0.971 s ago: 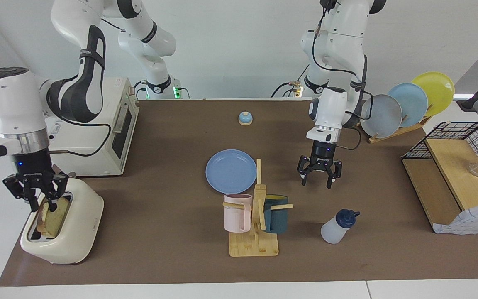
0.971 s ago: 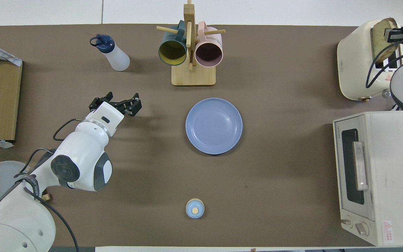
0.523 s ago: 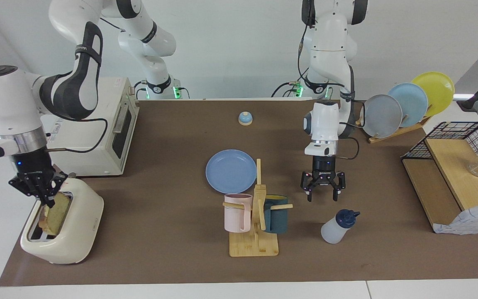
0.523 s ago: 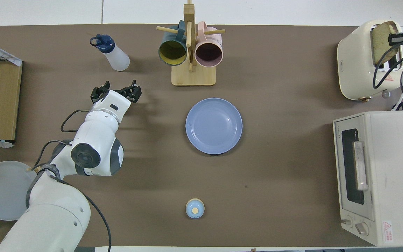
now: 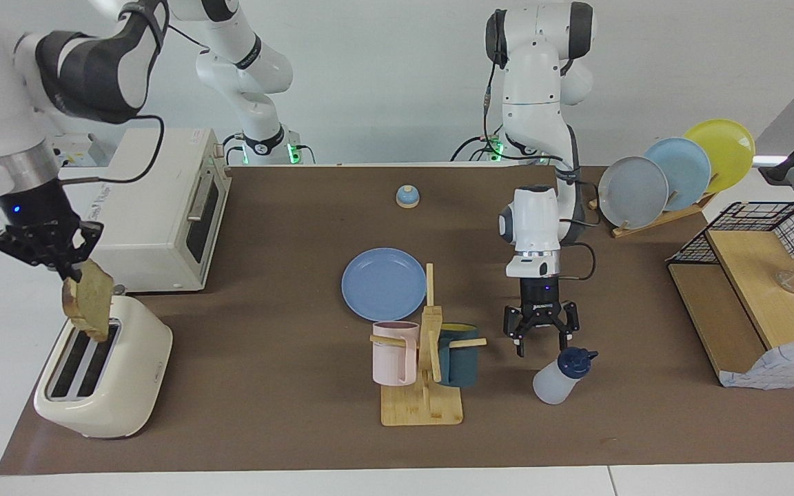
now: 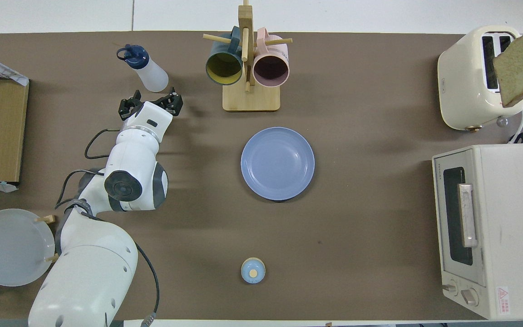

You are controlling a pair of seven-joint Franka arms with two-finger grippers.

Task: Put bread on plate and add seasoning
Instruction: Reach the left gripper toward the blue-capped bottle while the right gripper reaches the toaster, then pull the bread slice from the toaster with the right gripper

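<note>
The bread (image 5: 88, 303) hangs tilted just above the slots of the cream toaster (image 5: 104, 375), with my right gripper (image 5: 69, 274) shut on its upper edge; the overhead view shows the same bread (image 6: 518, 68). At the middle of the table lies the blue plate (image 5: 383, 284) (image 6: 278, 163), with nothing on it. The seasoning bottle (image 5: 559, 377) (image 6: 145, 68) stands toward the left arm's end, its dark cap tilted. My left gripper (image 5: 544, 346) (image 6: 150, 102) is open, pointing down, low over the mat right beside the bottle and not touching it.
A white toaster oven (image 5: 163, 207) stands beside the toaster, nearer the robots. A wooden mug rack (image 5: 424, 358) with a pink and a teal mug stands beside the plate, farther from the robots. A bell (image 5: 407, 196), upright plates (image 5: 673, 172) and a wooden shelf (image 5: 748, 289) are also here.
My right gripper shut on the bread and lifted it out of the toaster. My left gripper travelled away from the robots and lower, ending beside the seasoning bottle.
</note>
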